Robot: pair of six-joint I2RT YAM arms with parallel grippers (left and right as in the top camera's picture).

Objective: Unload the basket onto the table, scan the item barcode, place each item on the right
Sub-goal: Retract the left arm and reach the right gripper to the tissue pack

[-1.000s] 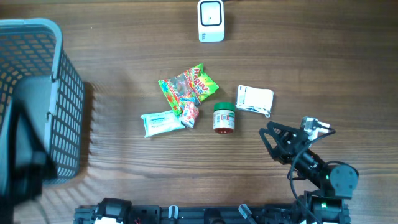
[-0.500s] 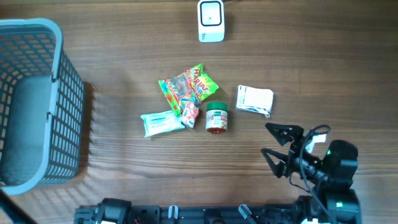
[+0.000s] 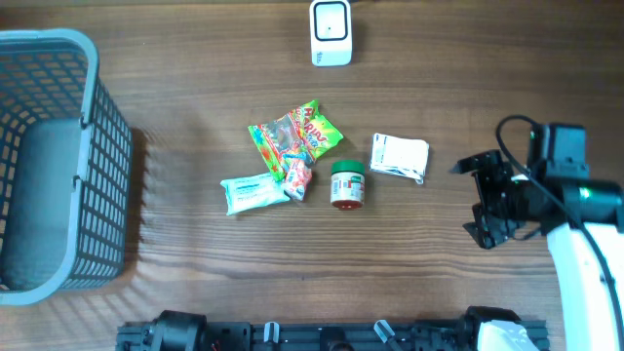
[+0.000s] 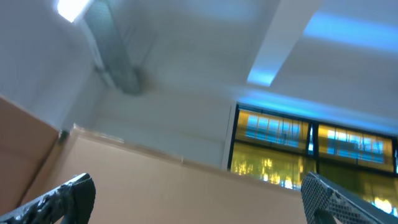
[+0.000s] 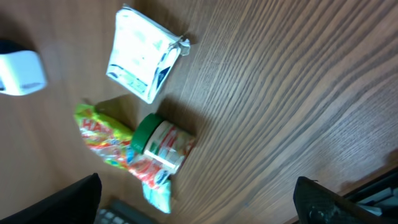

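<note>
Right hand [image 3: 474, 200]: released, jaws wide, empty, over the counter [image 3: 195, 78] right of the white packet [image 3: 400, 156].
Left hand [image 4: 196, 196]: spread wide, empty, aimed at the ceiling.
Jar [image 3: 348, 185]: on its side, beside the candy bag [image 3: 297, 132], not lifted.
Scanner [image 3: 331, 32]: far edge, well apart.
Doing it well: probably grip the jar across its body, leaving the label clear.
</note>
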